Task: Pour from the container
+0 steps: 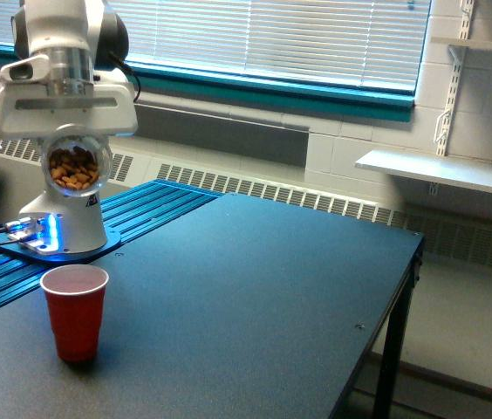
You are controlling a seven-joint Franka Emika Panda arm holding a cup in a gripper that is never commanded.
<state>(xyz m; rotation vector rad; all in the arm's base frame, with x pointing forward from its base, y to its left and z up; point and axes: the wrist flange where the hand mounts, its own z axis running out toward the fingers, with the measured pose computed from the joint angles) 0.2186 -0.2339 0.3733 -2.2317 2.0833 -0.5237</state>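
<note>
Your gripper (75, 144) holds the container (75, 168), a clear rounded jar, high in the air. Its fingers themselves are hidden behind the white hand body and the jar, so you cannot see them close on it; you can only judge that they clamp it, since the jar hangs there with nothing under it. Brown nut-like pieces (73, 171) fill the part of the jar that faces the exterior view.

The red cup (74, 311) stands upright on the dark table (255, 288), well below the fingers and roughly under them. That tall gap is your main risk. If you tip the jar from this height, the pieces will likely scatter, bounce off the rim, or miss the cup and roll across the table.

The cup is light plastic and looks empty, so a stream of nuts striking its rim, or a knock from the jar on a descent, could tip it over.

You cannot tell from this view which way the jar's mouth points. If you rotate the wrong way, the pieces may fall towards the robot's base (58, 231) and its lit cabling behind the cup.

A loose hold on the smooth round wall could let the jar slip as it turns.
</note>
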